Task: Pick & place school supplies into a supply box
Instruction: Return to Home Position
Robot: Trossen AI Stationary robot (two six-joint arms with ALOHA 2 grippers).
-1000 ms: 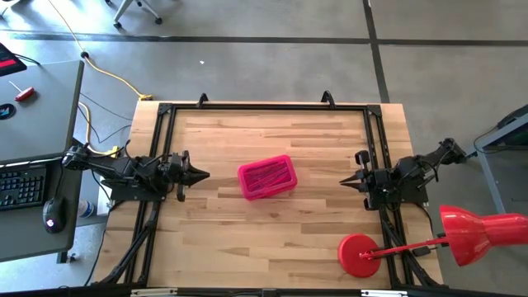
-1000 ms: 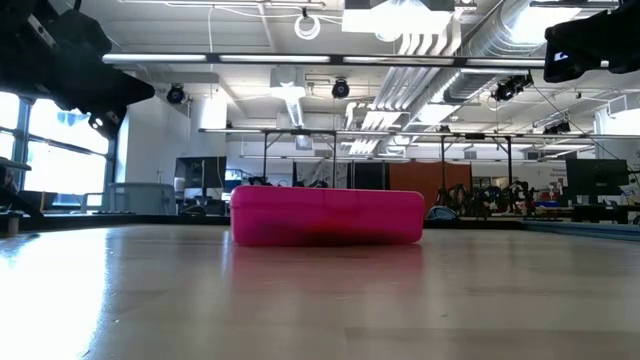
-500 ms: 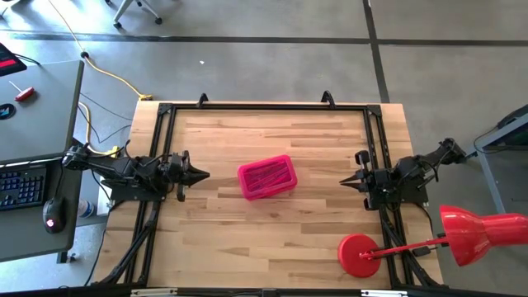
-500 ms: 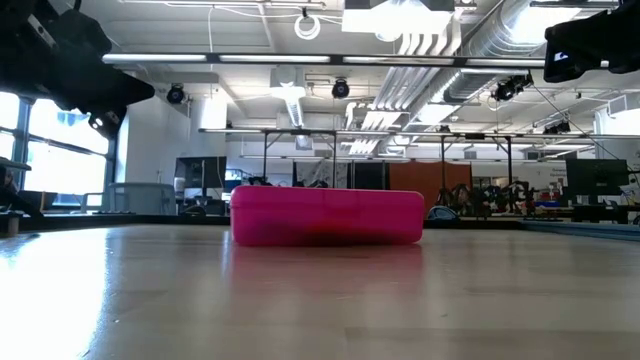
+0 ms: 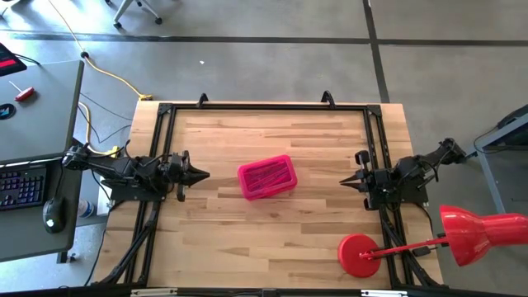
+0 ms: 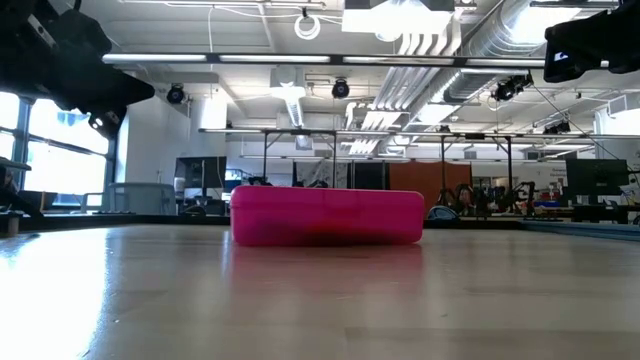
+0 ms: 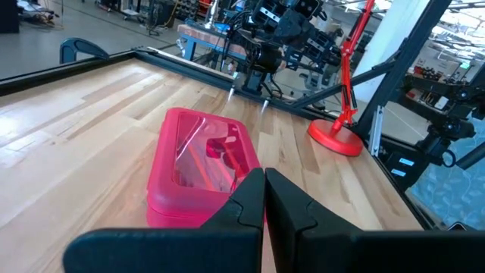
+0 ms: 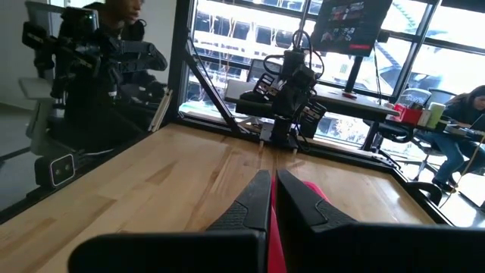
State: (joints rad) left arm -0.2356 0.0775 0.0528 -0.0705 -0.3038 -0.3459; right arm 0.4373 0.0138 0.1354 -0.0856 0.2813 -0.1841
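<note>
- Light wooden slatted table top with a black frame round it, on a grey concrete floor. The low view looks into an open workshop hall behind.
- Far left, off the table: grey desk with a black keyboard and a mouse.
- Left gripper is parked at the table's left edge, pointing at the middle. The left wrist view shows its fingers pressed together with nothing held.
- Translucent bright pink rectangular plastic supply box lies flat near the table's centre, slightly angled, between the two arms and well apart from both. Its lid is down.
- School supplies show only as dark thin lines through the lid; single items cannot be told apart.
- Handling, as a judgement: the box is light, stiff thin-walled plastic with a smooth, likely slippery surface. The loose contents would slide if it tips, and the lid could pop open.
- Best hold is across the short width at mid-length, squeezing the long walls, kept level.
- Right gripper is parked at the right edge, facing the box, fingers closed together and empty.
- Red desk lamp with round base stands at the near right corner, clear of everything.
</note>
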